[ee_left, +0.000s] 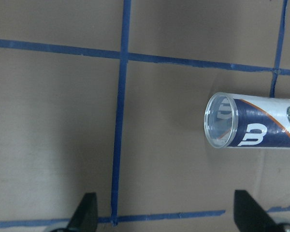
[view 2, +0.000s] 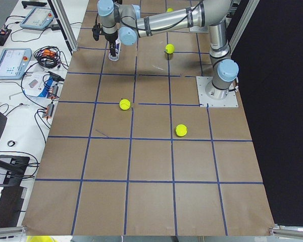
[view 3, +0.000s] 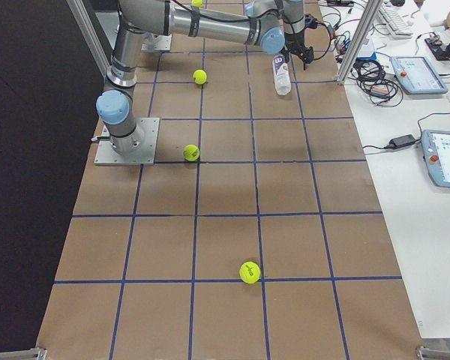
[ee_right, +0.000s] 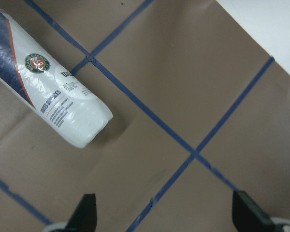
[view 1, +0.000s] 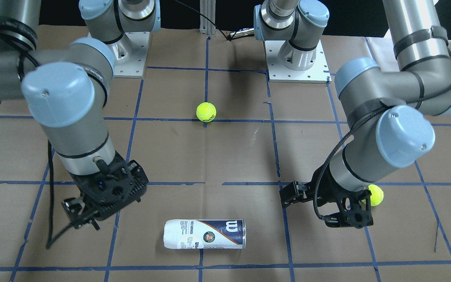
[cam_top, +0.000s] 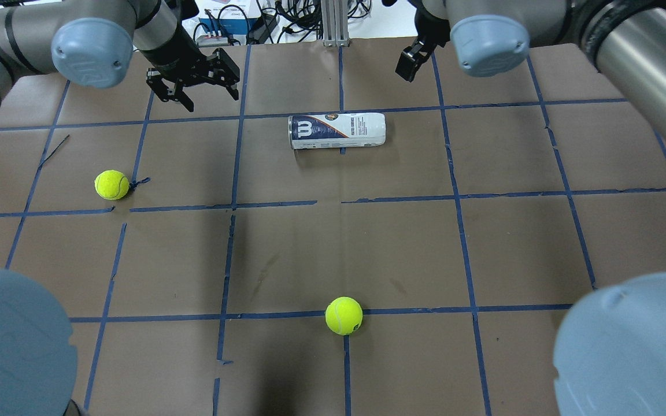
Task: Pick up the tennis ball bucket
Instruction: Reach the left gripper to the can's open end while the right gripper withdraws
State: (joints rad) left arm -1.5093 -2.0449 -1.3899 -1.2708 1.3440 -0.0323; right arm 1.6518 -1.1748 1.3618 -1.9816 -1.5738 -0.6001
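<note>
Left gripper [cam_top: 210, 97]: above the far-left part of the table [cam_top: 518, 242], jaws released wide, nothing between them. Tennis ball bucket [cam_top: 337, 130]: lying on its side on the table between both grippers, touching neither. Its clear end faces the left gripper, its white end the right. Right gripper [ee_right: 164, 215]: jaws spread too, empty. Tennis ball [cam_top: 111, 185] and second tennis ball [cam_top: 344, 315]: well apart from the bucket.
</note>
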